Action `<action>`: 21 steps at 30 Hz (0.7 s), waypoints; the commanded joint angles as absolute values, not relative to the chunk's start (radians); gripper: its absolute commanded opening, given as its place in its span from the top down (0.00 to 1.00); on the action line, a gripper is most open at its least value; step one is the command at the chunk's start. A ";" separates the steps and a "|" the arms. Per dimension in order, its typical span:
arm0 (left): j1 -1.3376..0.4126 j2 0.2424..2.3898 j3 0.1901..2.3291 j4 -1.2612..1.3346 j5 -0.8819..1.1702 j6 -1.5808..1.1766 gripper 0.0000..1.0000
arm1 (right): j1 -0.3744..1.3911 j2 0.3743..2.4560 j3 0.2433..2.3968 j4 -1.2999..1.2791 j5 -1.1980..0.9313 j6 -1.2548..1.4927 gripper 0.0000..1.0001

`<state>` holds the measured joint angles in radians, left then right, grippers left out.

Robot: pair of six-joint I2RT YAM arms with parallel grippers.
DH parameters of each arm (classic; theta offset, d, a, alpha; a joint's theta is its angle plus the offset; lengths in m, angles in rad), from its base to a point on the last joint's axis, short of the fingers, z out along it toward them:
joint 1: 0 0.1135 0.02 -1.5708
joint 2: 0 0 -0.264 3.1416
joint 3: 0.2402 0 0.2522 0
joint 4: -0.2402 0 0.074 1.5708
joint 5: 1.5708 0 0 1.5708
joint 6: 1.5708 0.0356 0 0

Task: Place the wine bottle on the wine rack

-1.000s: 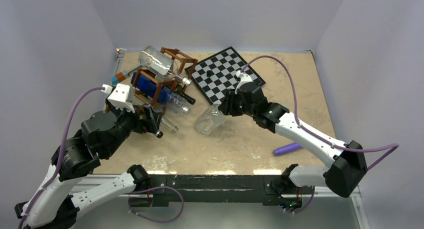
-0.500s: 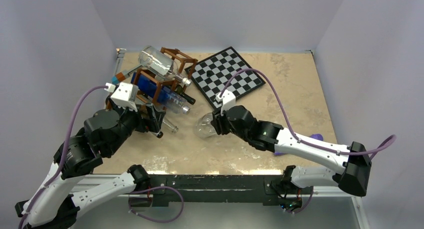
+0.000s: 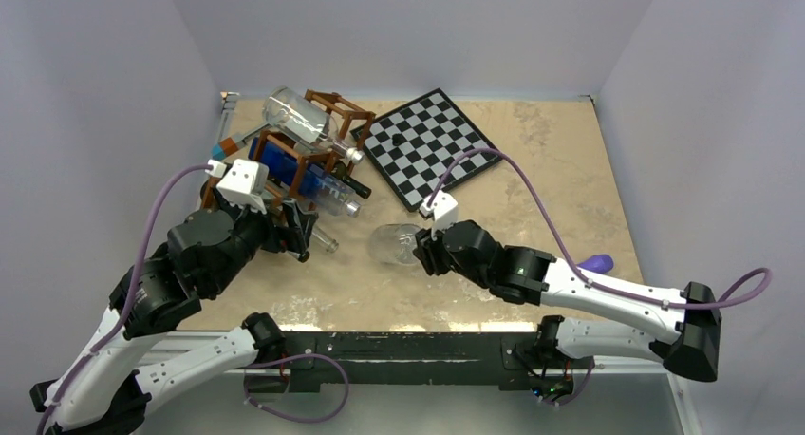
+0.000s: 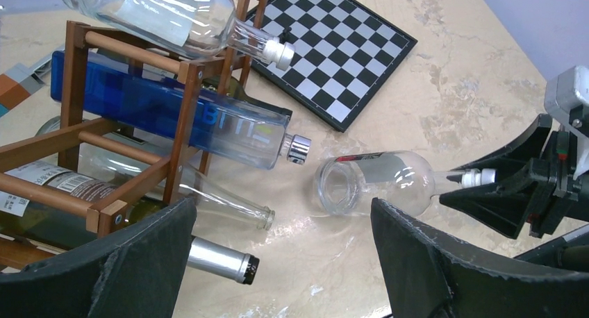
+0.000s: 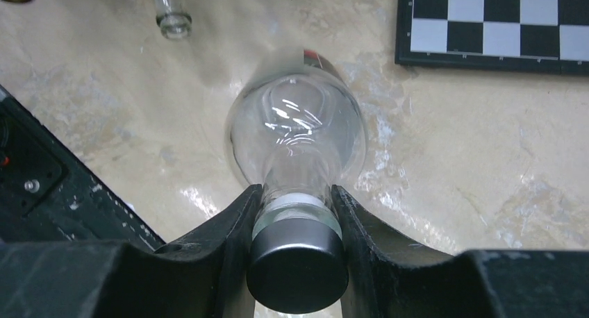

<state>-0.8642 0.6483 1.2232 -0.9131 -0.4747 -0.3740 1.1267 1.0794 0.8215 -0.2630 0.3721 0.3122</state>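
wine bottle (image 5: 295, 134) was clamped by the neck in right gripper (image 5: 295, 207), body sticking out ahead of the fingers, low by the table (image 3: 570, 169). not racked yet. wine rack (image 4: 184, 89) sat ahead-left of it, w/ other bottles (image 4: 173, 113) in. left gripper (image 4: 278, 262) gaped wide, empty, rack close ahead. lift + placing left to do.

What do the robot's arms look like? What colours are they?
The left arm and right arm have white tube sections joined by chunky black joints. A purple cable loops along each. Each wrist carries a small white box, and the fingers are black wedges.
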 commanded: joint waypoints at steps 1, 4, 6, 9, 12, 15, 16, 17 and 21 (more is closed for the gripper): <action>-0.862 0.631 1.202 -0.839 -0.461 -0.353 0.01 | 1.129 1.082 0.741 -0.513 0.293 0.312 1.00; -0.862 0.638 1.198 -0.838 -0.456 -0.355 0.01 | 1.128 1.090 0.744 -0.538 0.257 0.338 1.00; -0.863 0.640 1.194 -0.838 -0.451 -0.356 0.01 | 1.129 1.105 0.752 -0.547 0.247 0.346 1.00; -0.862 0.641 1.191 -0.837 -0.448 -0.356 0.01 | 1.129 1.133 0.766 -0.548 0.234 0.360 1.00; -0.863 0.641 1.189 -0.836 -0.446 -0.354 0.01 | 1.129 1.176 0.785 -0.541 0.227 0.364 1.00; -0.862 0.641 1.189 -0.835 -0.445 -0.355 0.01 | 1.129 1.240 0.799 -0.525 0.209 0.372 1.00; -0.862 0.640 1.188 -0.834 -0.442 -0.356 0.01 | 1.130 1.260 0.802 -0.514 0.199 0.375 1.00; -0.862 0.640 1.188 -0.834 -0.442 -0.357 0.01 | 1.129 1.286 0.807 -0.499 0.192 0.377 1.00; -0.863 0.638 1.183 -0.832 -0.442 -0.360 0.01 | 1.129 1.382 0.835 -0.462 0.184 0.387 1.00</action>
<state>-0.8642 0.6369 1.1946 -0.8764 -0.4519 -0.3740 1.1275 1.3270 0.7670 -0.5396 0.1951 0.3599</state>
